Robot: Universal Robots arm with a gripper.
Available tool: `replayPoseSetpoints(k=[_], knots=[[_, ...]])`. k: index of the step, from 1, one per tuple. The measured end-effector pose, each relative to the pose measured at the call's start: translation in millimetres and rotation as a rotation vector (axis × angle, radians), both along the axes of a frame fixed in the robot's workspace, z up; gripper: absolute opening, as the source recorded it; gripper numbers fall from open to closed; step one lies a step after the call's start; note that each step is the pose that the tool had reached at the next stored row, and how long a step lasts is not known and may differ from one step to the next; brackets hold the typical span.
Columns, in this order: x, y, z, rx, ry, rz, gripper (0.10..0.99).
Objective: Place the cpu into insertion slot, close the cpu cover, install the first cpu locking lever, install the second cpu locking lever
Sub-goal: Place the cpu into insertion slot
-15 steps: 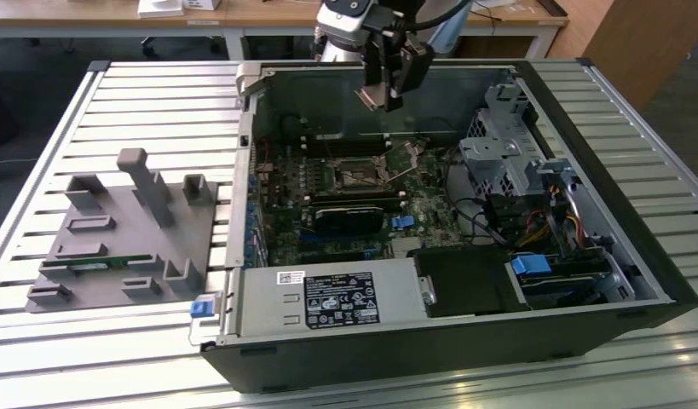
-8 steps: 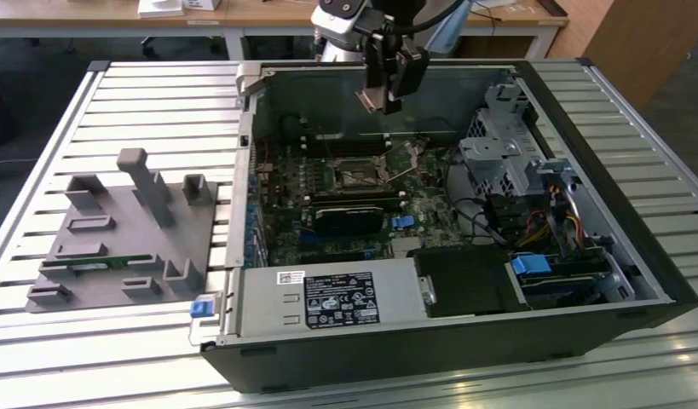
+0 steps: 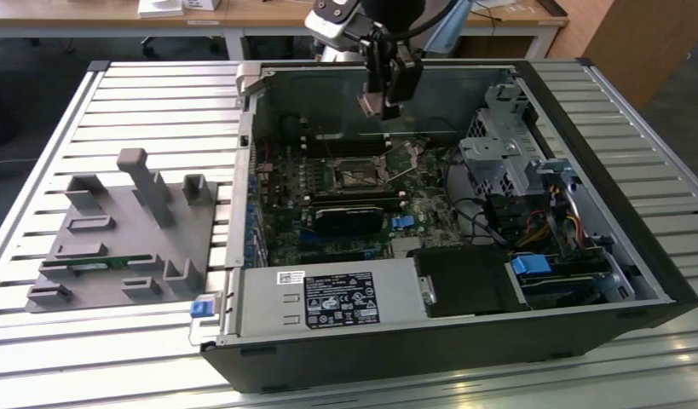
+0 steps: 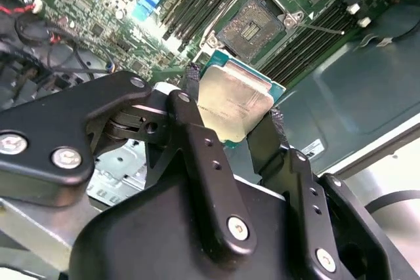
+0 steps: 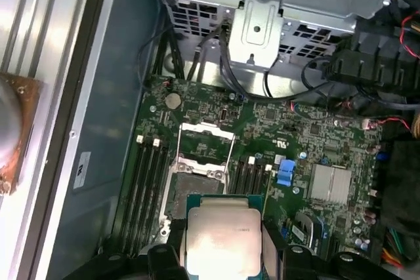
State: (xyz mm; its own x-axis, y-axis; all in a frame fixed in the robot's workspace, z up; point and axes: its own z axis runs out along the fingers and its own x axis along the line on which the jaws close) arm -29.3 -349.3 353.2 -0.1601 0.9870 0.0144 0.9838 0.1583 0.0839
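Observation:
My gripper hangs over the open computer case and is shut on the cpu, a flat square chip with a dull grey metal top and a green edge. Its black fingertips press on two opposite edges of the chip. In the first wrist view the cpu sits well above the board, just short of the insertion slot. The slot is a dark bare square with a silver rim. The cpu cover, a thin silver frame, stands swung open on the slot's far side.
Long black memory slots flank the socket. A metal drive cage and cable bundles fill the case on the exterior view's right. The power supply sits at the front. A grey fixture block stands on the slatted table.

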Motion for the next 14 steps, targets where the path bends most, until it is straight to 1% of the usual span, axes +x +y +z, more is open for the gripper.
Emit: replayPoseSetpoints(k=[4,10,14], knots=[[0.0,0.0,-2.4,0.000,0.0000,-0.064,0.541],[-0.1,0.3,-7.2,0.000,0.0002,-0.146,0.541],[-0.2,0.5,-11.6,0.001,0.0002,-0.151,0.541]])
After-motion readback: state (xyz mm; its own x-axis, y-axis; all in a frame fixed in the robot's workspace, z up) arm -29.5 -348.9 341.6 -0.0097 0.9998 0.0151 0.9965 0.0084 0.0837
